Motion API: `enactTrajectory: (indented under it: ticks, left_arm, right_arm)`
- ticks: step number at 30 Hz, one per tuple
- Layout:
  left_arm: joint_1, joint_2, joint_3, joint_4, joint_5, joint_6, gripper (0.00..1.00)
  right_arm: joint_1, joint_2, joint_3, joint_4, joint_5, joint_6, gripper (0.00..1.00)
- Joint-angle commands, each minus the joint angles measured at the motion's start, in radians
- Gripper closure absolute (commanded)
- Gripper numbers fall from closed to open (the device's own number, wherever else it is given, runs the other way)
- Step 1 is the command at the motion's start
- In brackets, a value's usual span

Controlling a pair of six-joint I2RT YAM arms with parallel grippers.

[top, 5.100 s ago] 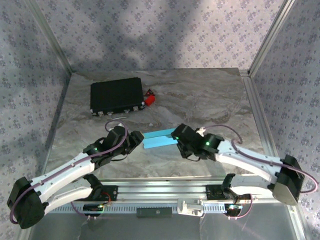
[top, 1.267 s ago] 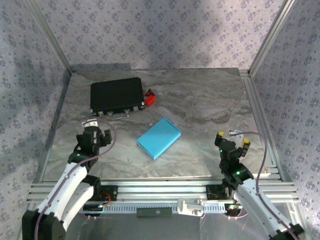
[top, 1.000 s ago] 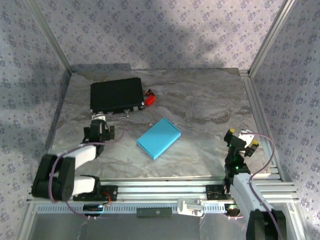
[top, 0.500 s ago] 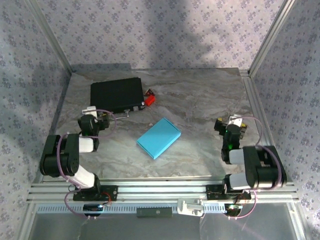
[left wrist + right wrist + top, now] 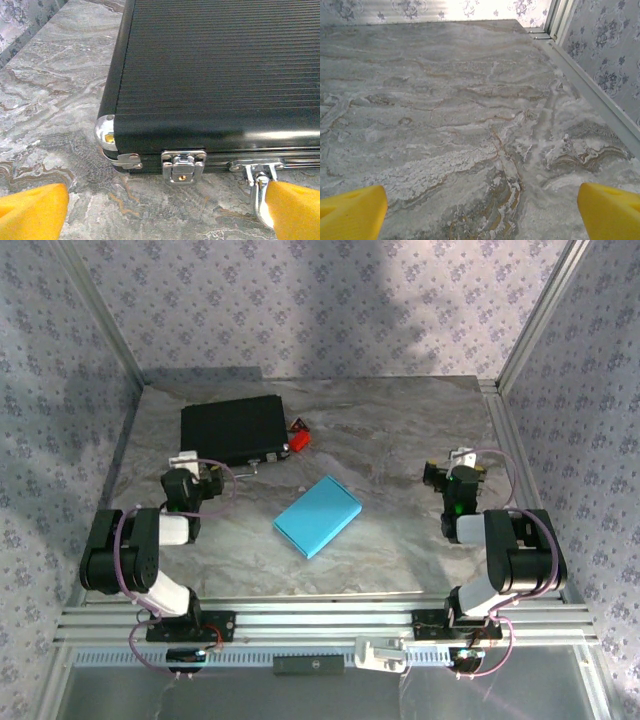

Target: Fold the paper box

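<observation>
Marbled tabletop (image 5: 400, 430), mid-frame: paper box (image 5: 317, 516) lying flat, closed up, well apart from left gripper (image 5: 197, 468) and right gripper (image 5: 452, 468), both with fingers spread wide and empty, so folding seemingly finished, nothing obvious left.

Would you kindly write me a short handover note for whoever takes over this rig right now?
Left gripper: open, empty, facing the black case.
Right gripper: open, empty, over bare table.
Paper box: mid-table, lying flat, touched by neither gripper.
Done: it looks folded into a closed box.
Left: seemingly nothing; flap seating cannot be judged from above.
</observation>
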State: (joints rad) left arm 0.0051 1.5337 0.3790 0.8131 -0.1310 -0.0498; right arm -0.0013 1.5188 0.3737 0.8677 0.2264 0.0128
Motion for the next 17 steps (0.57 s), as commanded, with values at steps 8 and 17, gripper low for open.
enactTrajectory:
  ticks: [8,17]
  left_arm:
    - [-0.001,0.001,0.029,0.012,0.017,0.012,0.0]
    - [-0.001,0.001,0.029,0.012,0.017,0.012,0.0]
  right_arm:
    - [0.001,0.001,0.0,-0.027,-0.002,-0.007,0.01]
    - [0.013,0.0,-0.005,-0.015,0.022,-0.013,0.01]
